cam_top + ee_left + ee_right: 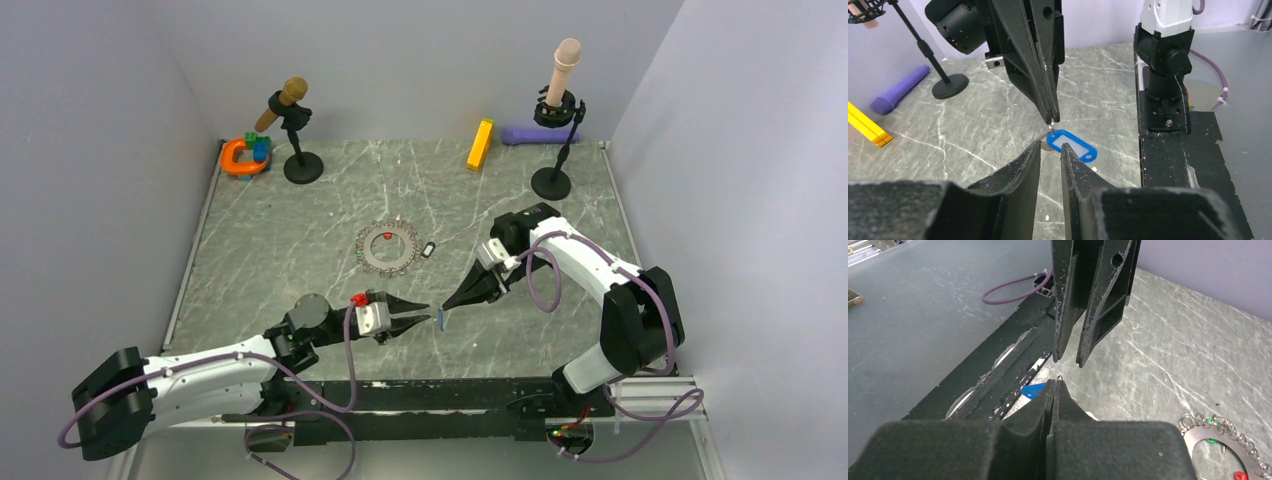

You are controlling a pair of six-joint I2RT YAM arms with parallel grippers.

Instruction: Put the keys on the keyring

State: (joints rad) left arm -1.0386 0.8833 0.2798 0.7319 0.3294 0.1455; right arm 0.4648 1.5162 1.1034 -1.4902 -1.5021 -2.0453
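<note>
The blue key [1071, 145] hangs by its small metal loop from my right gripper [1053, 120], which is shut on that loop high above the front part of the table. My left gripper [1050, 146] is open by a narrow gap, its tips right at the key's loop end, clamping nothing. In the top view the two grippers meet tip to tip, left gripper [427, 310] and right gripper [446, 305], with the blue key [440, 318] between them. The grey keyring [389, 247] lies at mid-table with a red key [385, 237] inside it. A black key [428, 249] lies beside it.
At the back stand two microphone stands [303, 165] [551, 182]. An orange C-shaped toy [240, 158] is at the back left. A yellow block [480, 144] and a purple cylinder [530, 135] lie at the back right. The black base rail [1173, 165] runs along the near edge.
</note>
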